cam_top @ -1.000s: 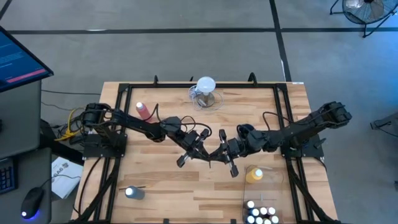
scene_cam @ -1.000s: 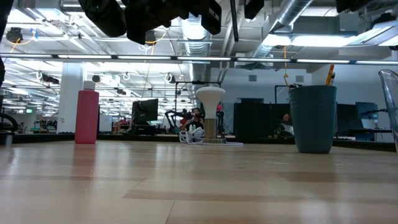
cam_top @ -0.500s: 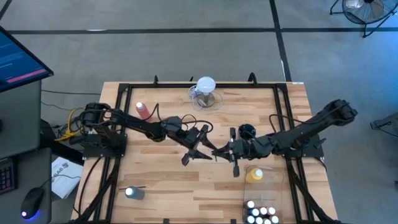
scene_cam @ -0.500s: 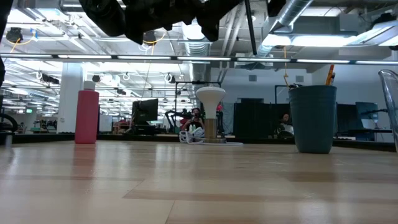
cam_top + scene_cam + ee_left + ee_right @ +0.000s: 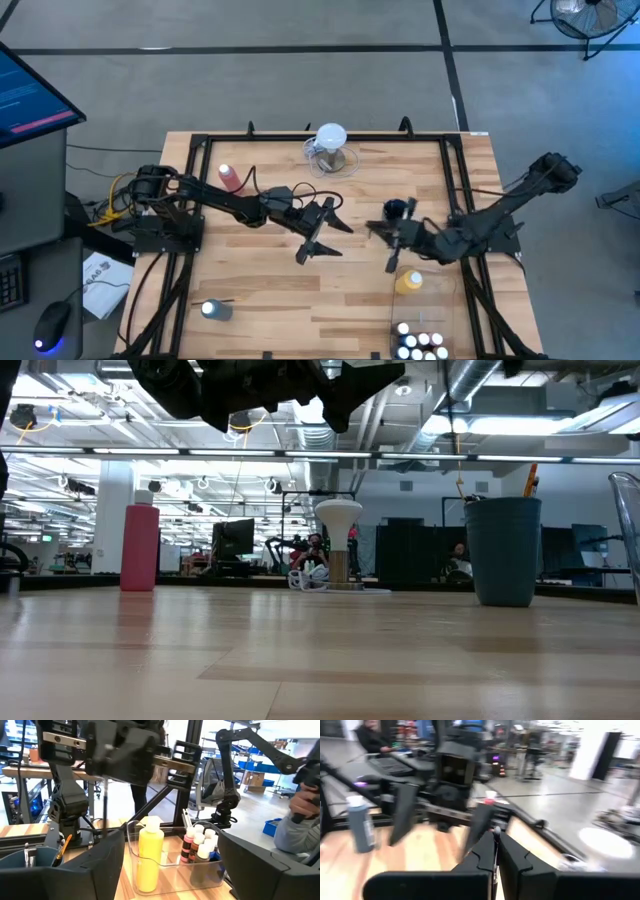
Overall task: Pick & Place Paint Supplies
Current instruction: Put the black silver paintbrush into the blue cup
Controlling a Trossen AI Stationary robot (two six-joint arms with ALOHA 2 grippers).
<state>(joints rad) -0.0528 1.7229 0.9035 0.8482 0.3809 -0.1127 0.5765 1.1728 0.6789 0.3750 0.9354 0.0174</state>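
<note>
Handover done mid-table: left gripper [image 5: 322,231] now spread, empty. Right gripper [image 5: 394,246] pinching thin brush [image 5: 495,851], apparently, withdrawn toward cup [image 5: 398,211].

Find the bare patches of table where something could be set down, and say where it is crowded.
Bare wood lies between the blue bottle and the clear bin, and behind the left end effector toward the white bulb lamp. Crowded: the right front corner, with the yellow bottle and small bottles.

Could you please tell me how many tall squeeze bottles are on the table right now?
3. The pink-red squeeze bottle stands at the far left, the blue squeeze bottle at the near left, and the yellow squeeze bottle in the clear plastic bin near right. Others may be hidden.
</note>
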